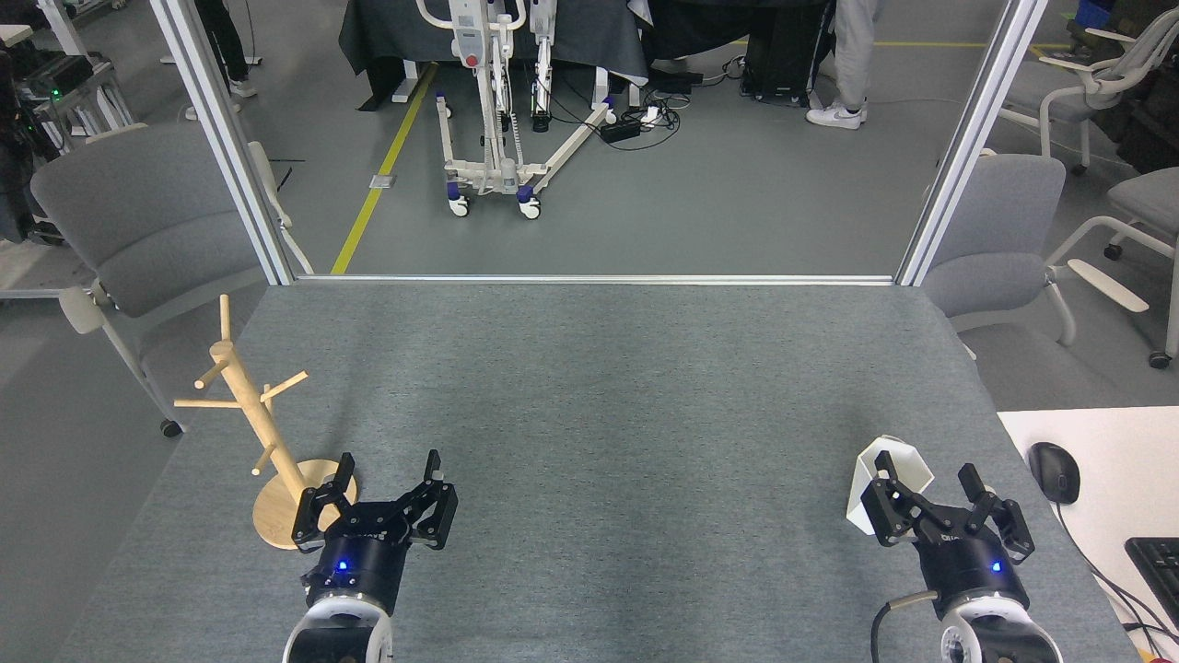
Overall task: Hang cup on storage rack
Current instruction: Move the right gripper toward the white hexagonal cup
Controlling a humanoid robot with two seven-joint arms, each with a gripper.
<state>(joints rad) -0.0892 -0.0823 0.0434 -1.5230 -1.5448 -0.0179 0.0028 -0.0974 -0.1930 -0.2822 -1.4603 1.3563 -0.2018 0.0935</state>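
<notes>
The white faceted cup [889,479] stands upright on the grey table near its front right corner. My right gripper [928,473] is open right in front of it, its left finger in front of the cup's near wall, with nothing between the fingers. The bamboo storage rack [250,414] stands at the front left on its round disc base, all its pegs bare. My left gripper [388,464] is open just right of the rack's base, its left finger overlapping the disc's edge in the head view.
The grey felt table [599,396] spreads between the two arms. A white desk with a black mouse [1054,471] and keyboard [1159,562] adjoins on the right. Grey chairs stand beyond both table sides, and metal frame posts rise at the far corners.
</notes>
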